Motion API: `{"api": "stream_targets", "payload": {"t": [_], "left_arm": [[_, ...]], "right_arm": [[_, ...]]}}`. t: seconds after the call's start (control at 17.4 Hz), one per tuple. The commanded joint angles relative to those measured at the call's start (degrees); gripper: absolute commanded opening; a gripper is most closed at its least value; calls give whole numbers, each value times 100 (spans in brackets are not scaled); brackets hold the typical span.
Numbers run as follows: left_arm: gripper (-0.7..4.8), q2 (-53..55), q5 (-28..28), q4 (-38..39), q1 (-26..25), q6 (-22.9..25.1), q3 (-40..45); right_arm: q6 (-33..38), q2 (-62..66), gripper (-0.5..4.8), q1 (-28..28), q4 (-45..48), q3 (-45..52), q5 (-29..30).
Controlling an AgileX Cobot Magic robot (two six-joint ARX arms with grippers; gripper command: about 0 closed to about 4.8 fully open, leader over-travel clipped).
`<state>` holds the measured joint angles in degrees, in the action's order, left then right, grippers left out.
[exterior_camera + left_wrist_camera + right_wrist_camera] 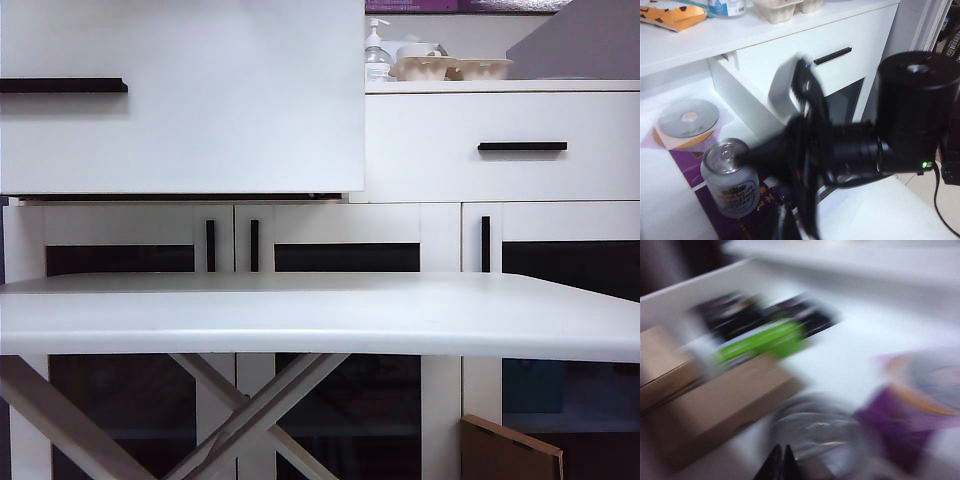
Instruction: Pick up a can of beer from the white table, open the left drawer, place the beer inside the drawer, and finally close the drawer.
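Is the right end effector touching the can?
Cannot tell. Left wrist view puts the shut right end effector at the can, but blur hides any gap; right wrist view is blurred too.

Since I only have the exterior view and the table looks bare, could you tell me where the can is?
Observer: The can stands upright inside the open left drawer, near a disc.
Operator: Is the right gripper holding it?
Observer: No. The right gripper is shut with nothing between its fingers, close by the can's top.
Operator: And the left gripper?
Observer: Its fingertips show at the bottom of the left wrist view; its wrist camera looks down over the drawer.
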<state>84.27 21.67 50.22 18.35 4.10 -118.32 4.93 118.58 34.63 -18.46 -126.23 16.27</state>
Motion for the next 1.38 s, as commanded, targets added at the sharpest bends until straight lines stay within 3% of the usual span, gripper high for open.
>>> {"api": "stream_targets", "payload": {"t": [0.06,0.29,0.34,0.75,0.92,1.38], "left_arm": [[-5,-31,20,-28,0,11,-26],[-5,-39,20,181,0,15,-26],[-5,-42,20,177,0,15,-28],[-5,-122,-9,444,0,46,-26],[-5,-203,-354,848,0,295,-26],[-5,-417,-365,953,0,278,-26]], "right_arm": [[20,-42,-3,96,-61,-28,142],[-13,-70,-3,177,-13,-505,-1928],[-131,-68,-3,221,85,-520,-2065],[-258,81,-4,361,-31,-518,-2199],[-260,81,-4,319,-260,-518,-2789],[-219,291,-4,280,-369,-518,-2623]]}}
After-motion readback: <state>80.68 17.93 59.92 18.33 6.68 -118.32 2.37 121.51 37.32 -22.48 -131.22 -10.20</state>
